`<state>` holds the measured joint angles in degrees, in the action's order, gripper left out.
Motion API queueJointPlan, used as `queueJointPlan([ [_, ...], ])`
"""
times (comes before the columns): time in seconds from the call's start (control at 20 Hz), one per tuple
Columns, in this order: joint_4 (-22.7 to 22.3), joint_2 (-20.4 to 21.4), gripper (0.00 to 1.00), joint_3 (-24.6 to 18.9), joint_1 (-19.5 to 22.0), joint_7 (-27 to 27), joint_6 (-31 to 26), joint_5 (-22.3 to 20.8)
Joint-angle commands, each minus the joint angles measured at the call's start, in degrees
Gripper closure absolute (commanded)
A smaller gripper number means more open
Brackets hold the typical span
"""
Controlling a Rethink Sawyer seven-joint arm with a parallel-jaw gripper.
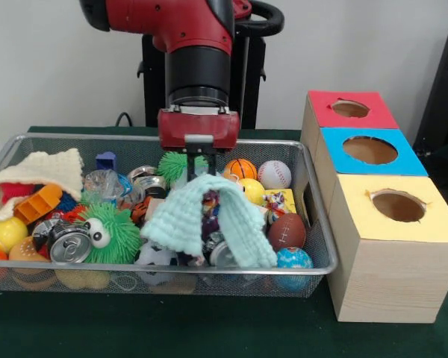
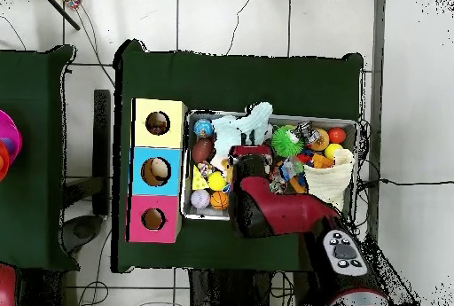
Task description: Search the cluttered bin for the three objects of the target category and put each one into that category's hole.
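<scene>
The wire mesh bin (image 1: 315,195) lies on the green table, full of clutter; it also shows in the overhead view (image 2: 185,198). My gripper (image 1: 198,170) hangs over the bin's middle, shut on a mint-green knitted cloth (image 1: 237,216) that drapes down from it over other things. In the overhead view the arm hides only part of the gripper, and the cloth (image 2: 234,130) shows beyond it. A yellow printed wrapper (image 1: 278,200) lies by the bin's right wall. Something printed (image 1: 210,221) shows under the cloth, mostly hidden. The yellow-topped hole (image 1: 398,206) is nearest the camera, right of the bin, and shows in the overhead view (image 2: 158,123).
The blue-topped hole (image 1: 369,150) and red-topped hole (image 1: 350,109) stand behind the yellow one. In the bin are a green spiky ball with eyes (image 1: 113,236), a can (image 1: 70,245), a cream knitted cloth (image 1: 43,168), a football (image 1: 287,231) and several small balls.
</scene>
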<state>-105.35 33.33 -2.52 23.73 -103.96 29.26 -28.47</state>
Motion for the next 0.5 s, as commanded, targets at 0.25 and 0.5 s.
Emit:
queueJointPlan([
  [0.25,-13.00,20.06,1.00,-15.72,14.25,-16.13,-7.95,-12.76],
  [0.5,-18.18,22.25,1.00,-19.02,20.04,-16.08,-5.58,-18.28],
])
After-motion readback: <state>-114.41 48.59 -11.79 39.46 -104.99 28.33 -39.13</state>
